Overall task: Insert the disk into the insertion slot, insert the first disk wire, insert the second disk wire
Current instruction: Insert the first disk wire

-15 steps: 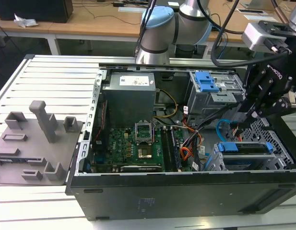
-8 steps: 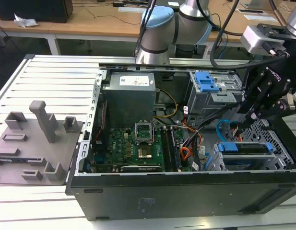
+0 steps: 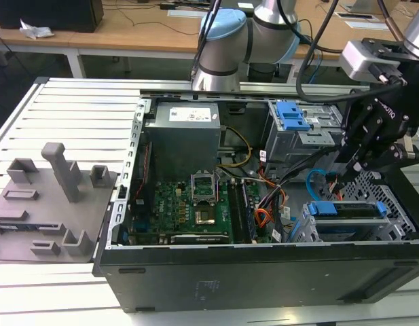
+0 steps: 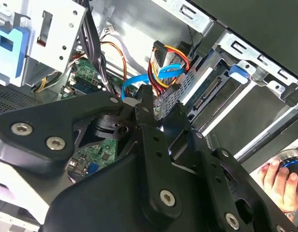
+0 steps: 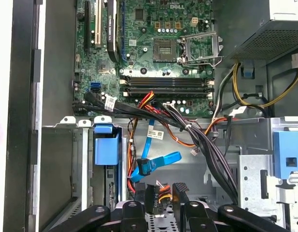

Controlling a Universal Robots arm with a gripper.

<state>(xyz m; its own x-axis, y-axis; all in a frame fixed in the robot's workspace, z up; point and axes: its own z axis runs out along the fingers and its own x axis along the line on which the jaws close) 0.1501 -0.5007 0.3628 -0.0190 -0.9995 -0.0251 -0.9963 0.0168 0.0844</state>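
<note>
While the disk (image 3: 346, 209) sits in the insertion slot (image 3: 307, 227), at the near end of the case on the exterior view's right, the claw (image 3: 350, 170) hangs just above it.

Second wrist view: a red-and-yellow wire bundle (image 4: 177, 54) and a blue wire (image 4: 134, 83) lie at the claw's tip, near the disk. The claw is partly open.

First wrist view: the blue wire's plug appears unseated.

Judgement: square each plug to its socket, press straight, and keep slack wires clear.

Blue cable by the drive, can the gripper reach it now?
Probably yes: the gripper hangs right by the blue cable, nothing between them; the black wire bundle passes alongside.
</note>
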